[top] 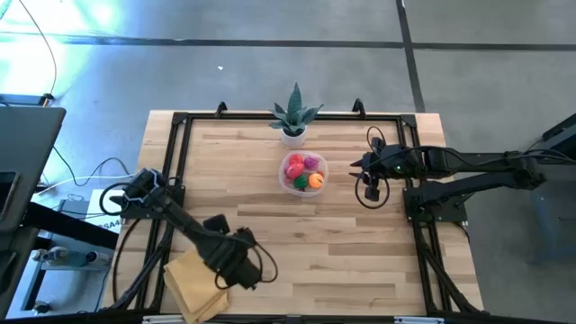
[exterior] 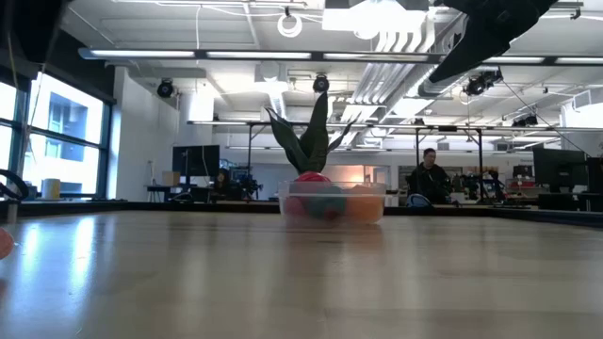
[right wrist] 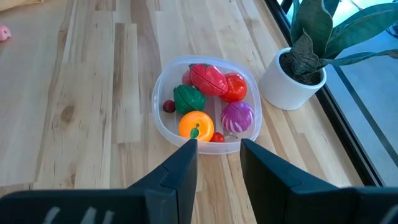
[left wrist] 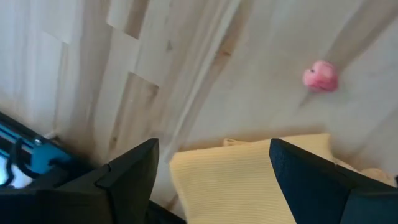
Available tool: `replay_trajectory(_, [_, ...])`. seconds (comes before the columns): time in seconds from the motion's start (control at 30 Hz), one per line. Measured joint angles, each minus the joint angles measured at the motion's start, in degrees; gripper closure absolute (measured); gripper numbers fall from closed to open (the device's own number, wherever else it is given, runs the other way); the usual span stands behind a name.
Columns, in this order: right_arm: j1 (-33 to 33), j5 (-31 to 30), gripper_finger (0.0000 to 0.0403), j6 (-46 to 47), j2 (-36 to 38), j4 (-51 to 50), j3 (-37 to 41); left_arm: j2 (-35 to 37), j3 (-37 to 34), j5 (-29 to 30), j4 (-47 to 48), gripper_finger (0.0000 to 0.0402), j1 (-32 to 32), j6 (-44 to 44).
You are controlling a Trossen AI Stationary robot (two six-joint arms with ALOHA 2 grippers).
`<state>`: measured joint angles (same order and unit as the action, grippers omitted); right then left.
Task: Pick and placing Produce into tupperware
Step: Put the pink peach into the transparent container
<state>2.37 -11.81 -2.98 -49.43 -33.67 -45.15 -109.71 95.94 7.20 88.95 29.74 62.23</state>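
A: Start with the left tool [left wrist: 211, 180]. Where is it, and how are its fingers?

B: It hangs over the near corner of the bench [top: 360, 261]. Its fingers are spread wide and hold nothing. Directly under it is the yellow cloth [left wrist: 249, 180], and a little beyond the cloth one pink fruit [left wrist: 321, 76] lies alone on the wood.

A: Why does it point there?

B: I think because this pink piece is the only produce outside the tub. The open fingers fit an approach to it, but this is only my judgement.

A: And the right tool [right wrist: 217, 165]?

B: It waits above the bench, a little raised, with a narrow gap between its fingers and nothing between them. Just in front of it is the tub [right wrist: 163, 124], which holds the orange [right wrist: 196, 126], a green piece [right wrist: 188, 98], a red piece [right wrist: 209, 78] and a purple one [right wrist: 237, 116].

A: Farther on?

B: The plant [right wrist: 298, 78] stands just beside the tub, on its far side from the pink fruit.
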Motion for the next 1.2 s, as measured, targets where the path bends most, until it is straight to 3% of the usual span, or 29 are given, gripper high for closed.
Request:
replay_trajectory(0.17, [0.0,0.0,0.0290,0.0,0.0,0.0,0.0,0.0,0.0,-0.1,-6.1,0.0102,1.7,1.0])
replay_trajectory(0.4, [0.0,0.0,0.0290,0.0,0.0,0.0,0.0,0.0,0.0,0.1,-17.1,0.0098,2.2,-8.4])
replay_trajectory(1.2, [0.0,0.0,0.0290,0.0,0.0,0.0,0.0,-6.2,-0.1,3.4,-20.2,0.0110,4.9,-9.0])
